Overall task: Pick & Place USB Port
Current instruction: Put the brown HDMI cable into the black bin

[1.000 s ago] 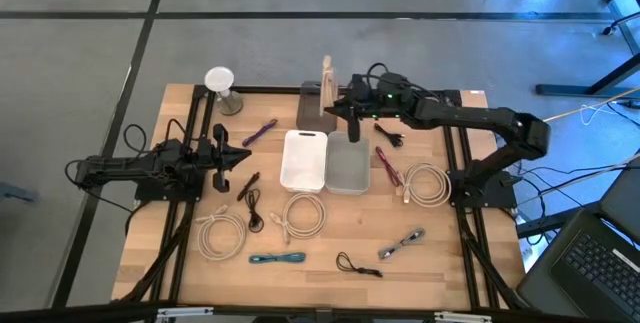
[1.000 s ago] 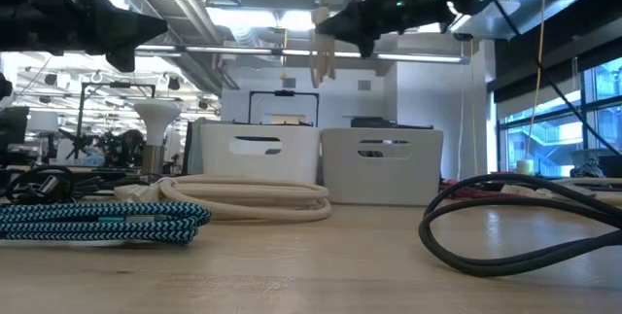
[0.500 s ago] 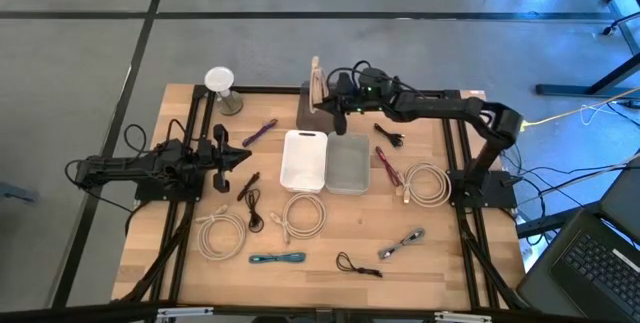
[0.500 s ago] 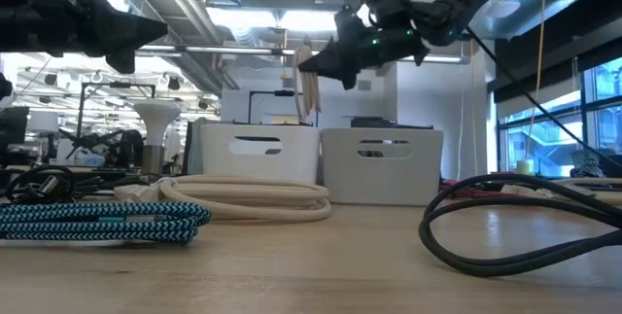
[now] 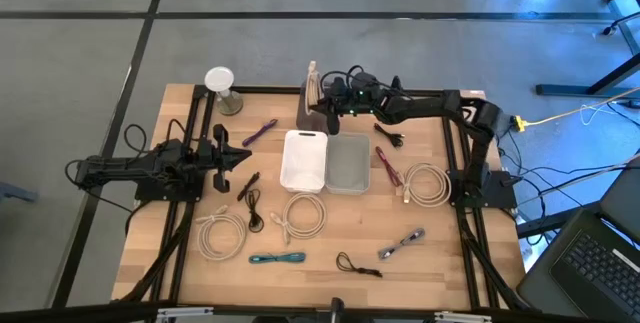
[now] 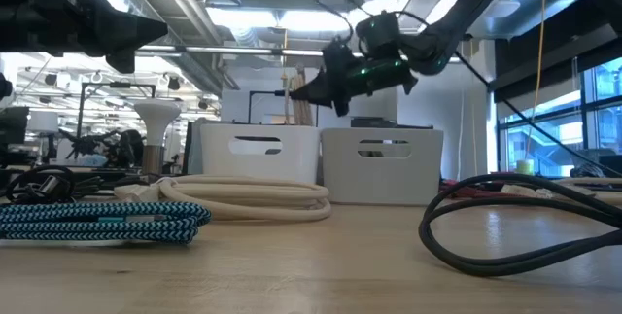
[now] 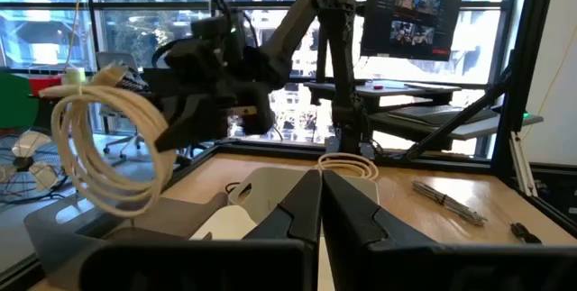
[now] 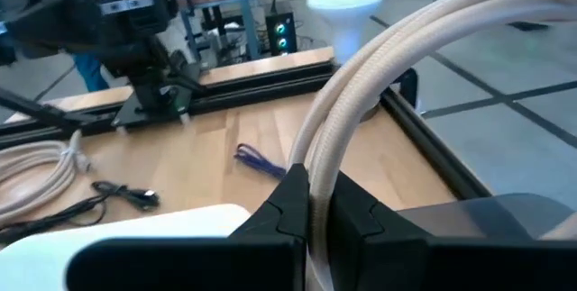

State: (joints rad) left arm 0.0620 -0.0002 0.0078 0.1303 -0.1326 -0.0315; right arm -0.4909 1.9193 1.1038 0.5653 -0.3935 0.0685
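Note:
A coiled cream USB cable (image 5: 313, 81) hangs from my right gripper (image 5: 325, 109) at the table's far edge, above a dark grey tray (image 5: 309, 119). In the left wrist view the coil (image 7: 99, 142) dangles over that tray (image 7: 63, 230), with my right gripper (image 7: 203, 102) beside it. The low view shows my right gripper (image 6: 294, 91) beyond the two bins (image 6: 259, 152). My left gripper (image 5: 246, 156) waits shut on the table's left side, touching nothing; its fingers (image 7: 297, 214) stand together. My right gripper pinches the cream cable's bundled strands (image 8: 335, 138) between its two fingers (image 8: 281, 203), lying across them. The coil is lifted clear and hangs below the gripper over the dark tray (image 8: 505, 212).
A white bin (image 5: 303, 160) and a grey bin (image 5: 347, 164) sit mid-table. Around them lie cream cable coils (image 5: 222, 231) (image 5: 428, 183), a blue braided cable (image 5: 277, 259), black cords (image 5: 250, 198), a purple cable (image 5: 260, 131), a red cable (image 5: 386, 166) and a white lamp-shaped object (image 5: 220, 87).
My right gripper has carried the cream coil from above the grey bin toward the table's left and far edge and downward, its arm stretching out low. The coil now hangs over the dark tray.

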